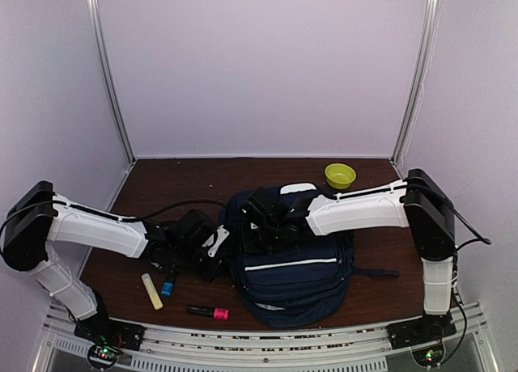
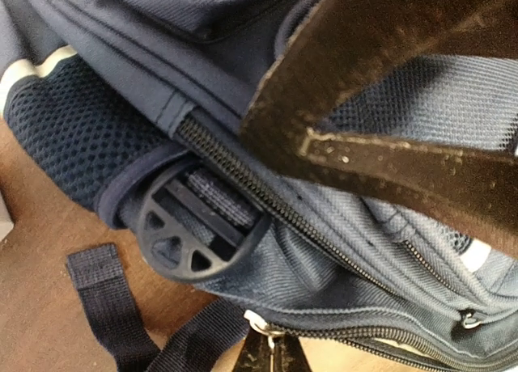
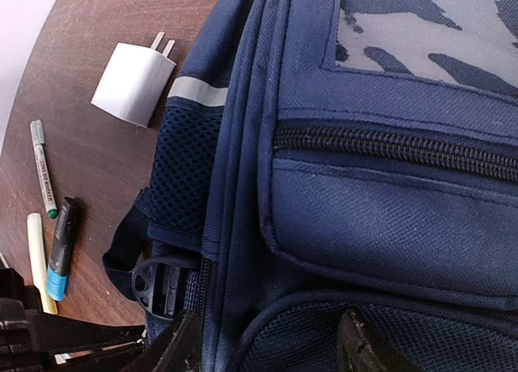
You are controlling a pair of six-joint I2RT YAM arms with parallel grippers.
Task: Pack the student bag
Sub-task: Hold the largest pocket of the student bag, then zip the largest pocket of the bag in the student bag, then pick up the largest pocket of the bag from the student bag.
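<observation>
A dark brown table is carrying the navy student bag near its middle, with a yellow-green bowl sitting behind it. Left of the bag a pale highlighter, a blue-tipped marker, a pink highlighter, a white charger and a thin green-tipped pen are lying

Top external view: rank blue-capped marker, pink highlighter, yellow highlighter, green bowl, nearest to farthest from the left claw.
From the left claw:
1. blue-capped marker, to its left, and pink highlighter, at the near edge: too close to call.
2. yellow highlighter, just left of the marker.
3. green bowl, far right at the back.
</observation>
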